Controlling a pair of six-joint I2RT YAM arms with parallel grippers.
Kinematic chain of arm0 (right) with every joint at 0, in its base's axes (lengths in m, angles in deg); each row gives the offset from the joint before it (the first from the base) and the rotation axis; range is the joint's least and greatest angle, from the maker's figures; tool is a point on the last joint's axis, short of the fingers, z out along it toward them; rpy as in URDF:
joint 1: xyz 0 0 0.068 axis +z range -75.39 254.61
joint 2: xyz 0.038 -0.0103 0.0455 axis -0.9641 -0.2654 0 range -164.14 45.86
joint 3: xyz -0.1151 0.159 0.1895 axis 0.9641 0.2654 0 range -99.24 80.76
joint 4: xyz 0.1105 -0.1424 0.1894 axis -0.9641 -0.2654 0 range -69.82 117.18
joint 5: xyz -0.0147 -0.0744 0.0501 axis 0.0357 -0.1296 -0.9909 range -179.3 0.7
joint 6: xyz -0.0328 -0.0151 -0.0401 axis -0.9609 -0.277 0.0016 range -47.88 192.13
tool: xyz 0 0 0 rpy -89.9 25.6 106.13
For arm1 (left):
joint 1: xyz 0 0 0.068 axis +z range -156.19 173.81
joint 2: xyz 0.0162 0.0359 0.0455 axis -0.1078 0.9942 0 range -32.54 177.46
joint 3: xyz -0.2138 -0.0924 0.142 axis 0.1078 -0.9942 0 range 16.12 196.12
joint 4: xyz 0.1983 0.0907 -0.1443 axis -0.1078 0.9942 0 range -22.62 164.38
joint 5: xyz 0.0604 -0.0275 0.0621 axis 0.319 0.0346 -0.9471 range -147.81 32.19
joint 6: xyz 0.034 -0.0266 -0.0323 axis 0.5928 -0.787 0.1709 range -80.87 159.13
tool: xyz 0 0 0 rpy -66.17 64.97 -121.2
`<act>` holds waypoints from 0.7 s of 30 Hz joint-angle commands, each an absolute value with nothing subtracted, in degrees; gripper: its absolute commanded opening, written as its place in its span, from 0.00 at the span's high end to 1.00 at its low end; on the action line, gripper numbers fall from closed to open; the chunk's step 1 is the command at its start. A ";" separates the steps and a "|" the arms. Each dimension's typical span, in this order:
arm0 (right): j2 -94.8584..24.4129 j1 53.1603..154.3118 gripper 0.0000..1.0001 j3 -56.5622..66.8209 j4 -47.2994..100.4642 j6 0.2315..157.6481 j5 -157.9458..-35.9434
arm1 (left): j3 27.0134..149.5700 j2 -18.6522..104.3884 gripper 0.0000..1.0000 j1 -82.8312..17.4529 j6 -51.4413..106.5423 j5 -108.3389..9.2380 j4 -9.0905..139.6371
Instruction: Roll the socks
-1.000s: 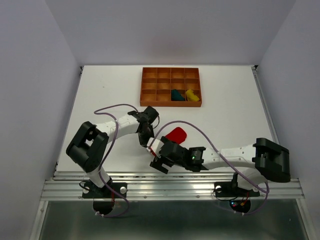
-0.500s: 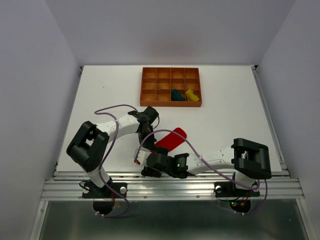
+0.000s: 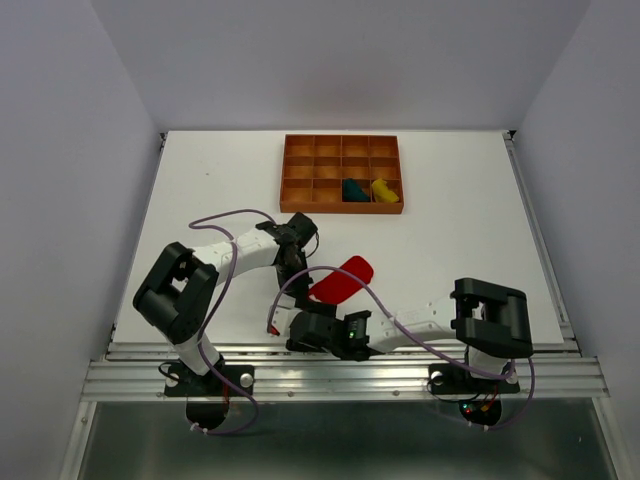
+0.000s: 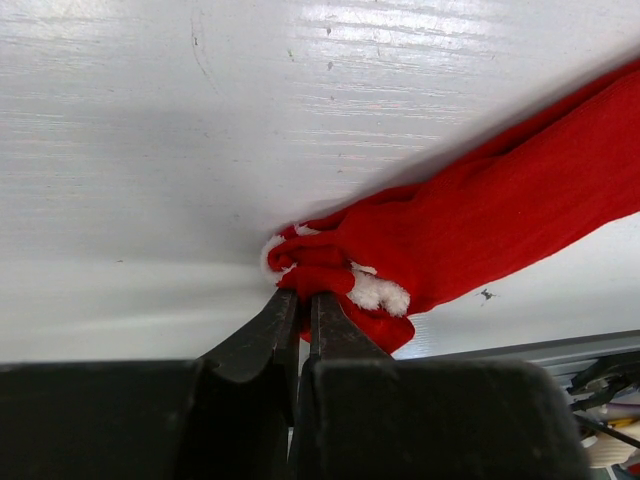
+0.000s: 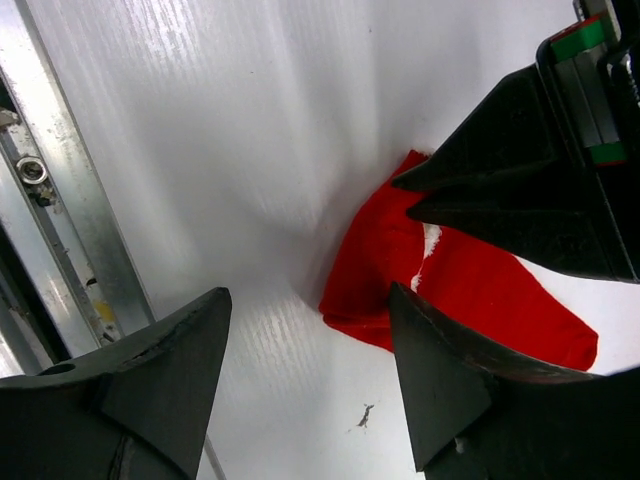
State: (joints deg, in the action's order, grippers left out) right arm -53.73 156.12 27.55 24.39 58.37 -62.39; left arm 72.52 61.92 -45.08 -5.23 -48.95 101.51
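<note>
Task judged roughly two-thirds done. In the top view a dark teal sock (image 3: pixel 353 189) and a yellow sock (image 3: pixel 384 190) are seen bundled in the orange-brown gridded tray (image 3: pixel 296 170) in the upper centre of the frame. They sit in adjacent compartments at the right end of its lowest row, teal on the left, yellow on the right. The red sock (image 3: pixel 340 282) is left: it lies unrolled, flat and elongated on the white bench (image 3: pixel 200 180), just below centre frame, running diagonally from lower left to upper right. Its lower-left end is bunched, with a white lining showing; no roll has been formed yet. The left end effector (image 4: pixel 303 300) is closed to a sliver, and that bunched end is pinched at its tips, low against the bench. The right end effector (image 5: pixel 305 300) is spread wide and nothing is held; in its wrist view it hovers near the same sock end, apart from the fabric, close to the bench's front rail (image 5: pixel 40 200). Next step is judged to be starting the roll from the pinched end, then putting the bundle into the tray.
</note>
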 commanded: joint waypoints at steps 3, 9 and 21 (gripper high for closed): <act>-55.39 156.70 0.31 25.83 25.15 57.54 -59.25 | 73.60 62.21 1.00 -45.04 -4.38 -48.85 104.55; -56.71 156.70 0.42 25.92 25.77 57.01 -57.41 | 73.60 61.95 1.00 -45.04 -4.38 -48.50 104.55; -58.12 156.70 0.79 27.15 26.21 58.59 -51.25 | 72.90 59.75 1.00 -45.04 -4.73 -47.53 104.38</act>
State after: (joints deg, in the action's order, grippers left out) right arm -57.38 156.12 26.88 25.48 56.97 -54.45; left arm 72.52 61.87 -45.08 -5.25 -47.94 101.75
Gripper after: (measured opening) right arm 0.290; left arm 0.146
